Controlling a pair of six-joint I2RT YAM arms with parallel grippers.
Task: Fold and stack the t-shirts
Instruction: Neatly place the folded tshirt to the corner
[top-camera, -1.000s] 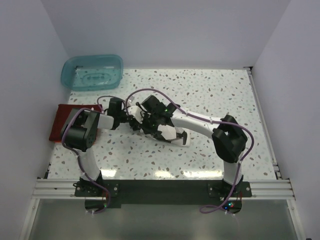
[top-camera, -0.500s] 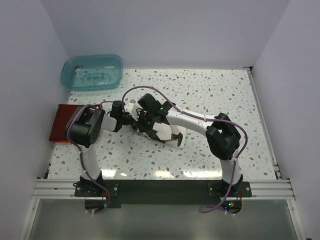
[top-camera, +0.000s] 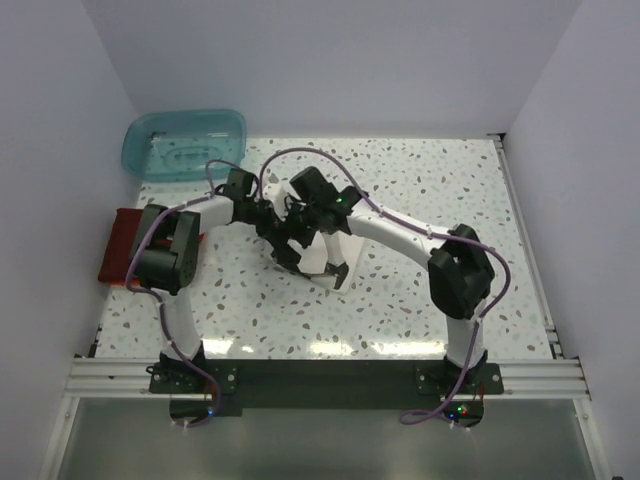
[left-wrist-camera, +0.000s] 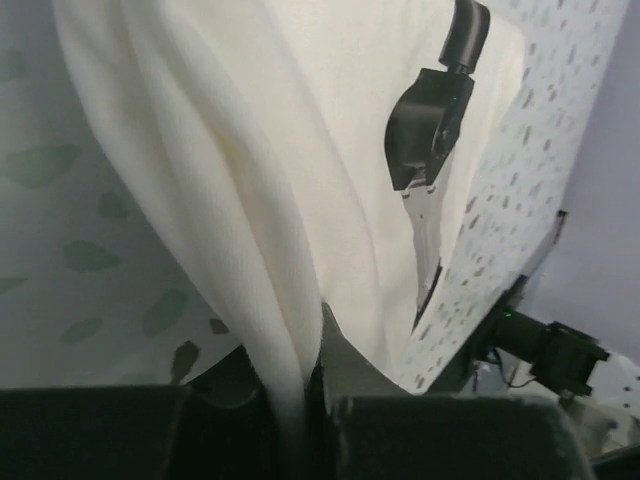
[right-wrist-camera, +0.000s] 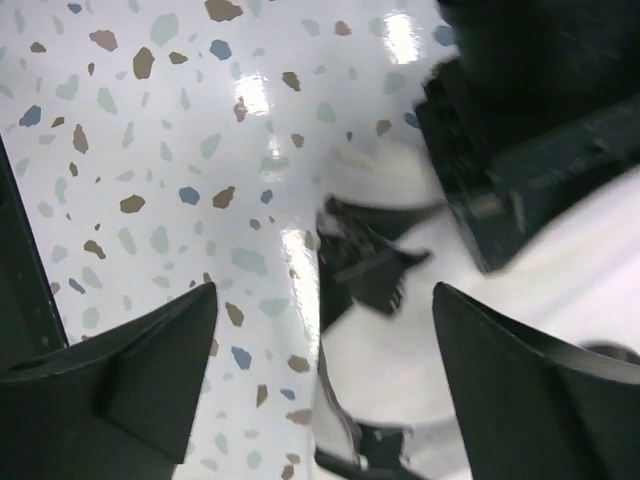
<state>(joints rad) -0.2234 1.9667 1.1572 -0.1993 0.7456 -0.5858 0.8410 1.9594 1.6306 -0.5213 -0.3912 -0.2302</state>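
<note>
End effector L (left-wrist-camera: 300, 385): pressed together on a fold of cream t-shirt (left-wrist-camera: 300, 150).
End effector R (right-wrist-camera: 325, 292): fingers spread wide, just above cream t-shirt, close beside End effector L.
Cream t-shirt: bunched at mid bench (top-camera: 430, 190), mostly hidden under both arms in top view.
Dark red t-shirt (top-camera: 115, 240): folded flat, well left of cream t-shirt, at bench edge.
Tub (top-camera: 185, 143): teal, translucent, beyond & left of cream t-shirt, far corner.
</note>
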